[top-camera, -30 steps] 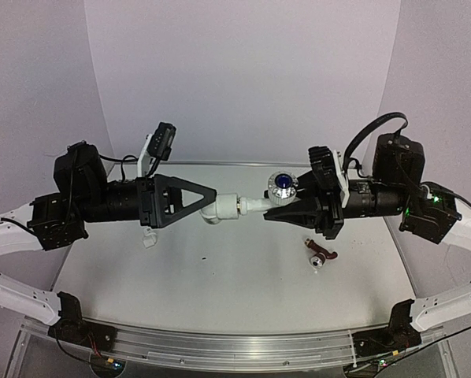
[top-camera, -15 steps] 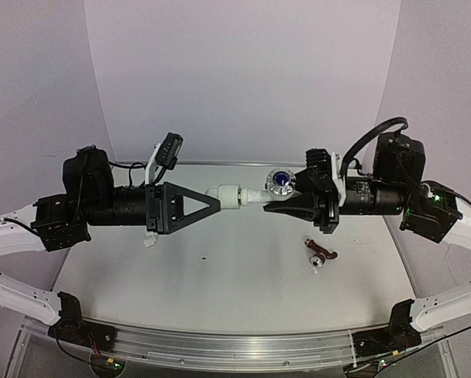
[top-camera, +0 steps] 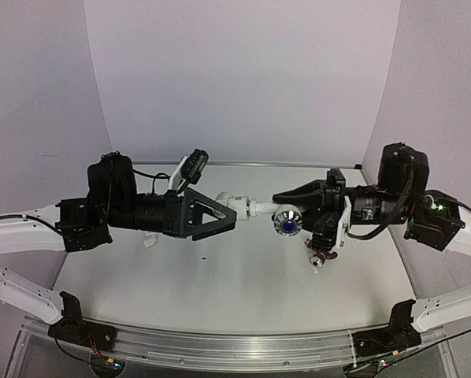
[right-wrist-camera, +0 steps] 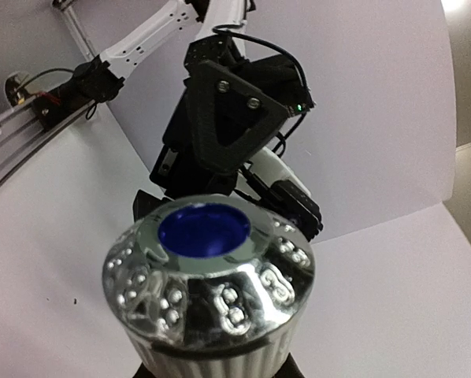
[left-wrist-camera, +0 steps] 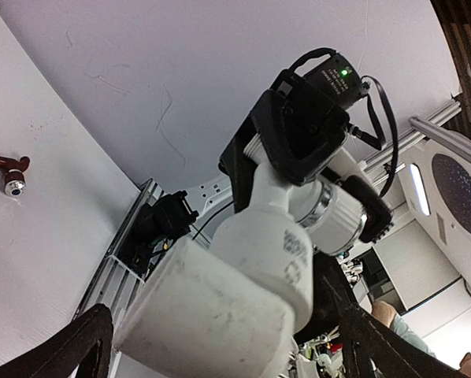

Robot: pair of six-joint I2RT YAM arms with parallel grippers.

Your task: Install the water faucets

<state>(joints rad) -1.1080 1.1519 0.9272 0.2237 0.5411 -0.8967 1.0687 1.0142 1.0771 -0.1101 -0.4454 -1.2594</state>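
Your left gripper (top-camera: 229, 213) is clamping the white elbow fitting (top-camera: 243, 205), your right gripper (top-camera: 289, 206) is squeezing the water faucet (top-camera: 261, 209), and the 2 parts are touching end to end in midair over the table (top-camera: 180, 268), with the blue-centred knob (top-camera: 287, 224) pointing toward the near edge.

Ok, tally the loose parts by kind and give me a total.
Faucets: 2, a white faucet held in the air and a brown faucet lying loose.
Fittings: 1, the white fitting, held against the white faucet.
Unclear: 1, a white piece half hidden under the left arm.
Total: 4.
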